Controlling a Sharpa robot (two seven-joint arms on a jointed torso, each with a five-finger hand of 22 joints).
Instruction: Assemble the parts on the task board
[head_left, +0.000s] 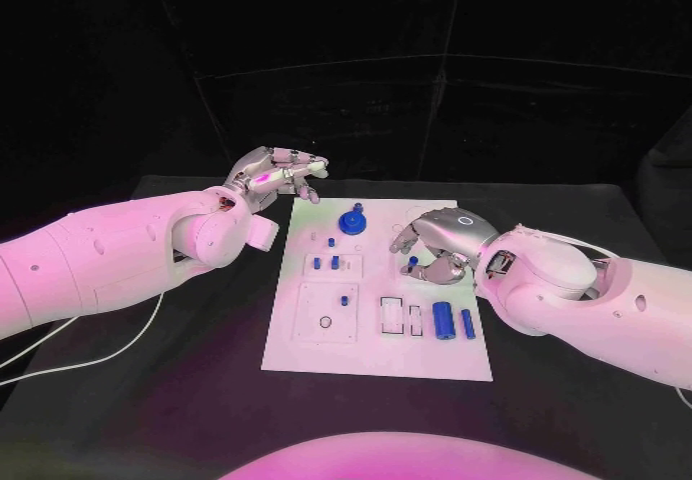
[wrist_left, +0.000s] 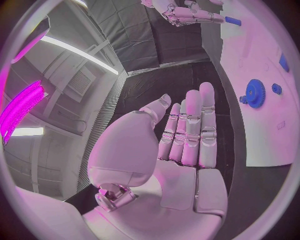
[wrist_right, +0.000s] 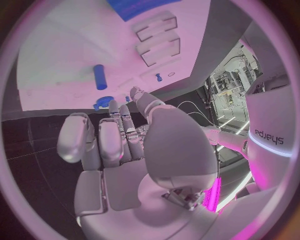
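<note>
Right robot hand (head_left: 436, 243) curls over the task board (head_left: 378, 345) at three o'clock, whether pinching a blue peg I cannot tell, left robot hand (head_left: 274, 172) open at eleven; next, I judge, seat that peg squarely.

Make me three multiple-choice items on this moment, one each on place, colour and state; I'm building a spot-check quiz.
1. Where does the blue gear sit?
A. On the board's far end
B. On the black table
C. In the left hand

2. What colour is the task board?
A. Black
B. White
C. Blue

3. How is the left hand?
A. Gripping a peg
B. Pressing the board
C. Holding nothing, fingers straight

Answers: 1 A, the head view shows it on the board's far end; 2 B, a white plate on the black table; 3 C, the left wrist view shows a bare palm.
</note>
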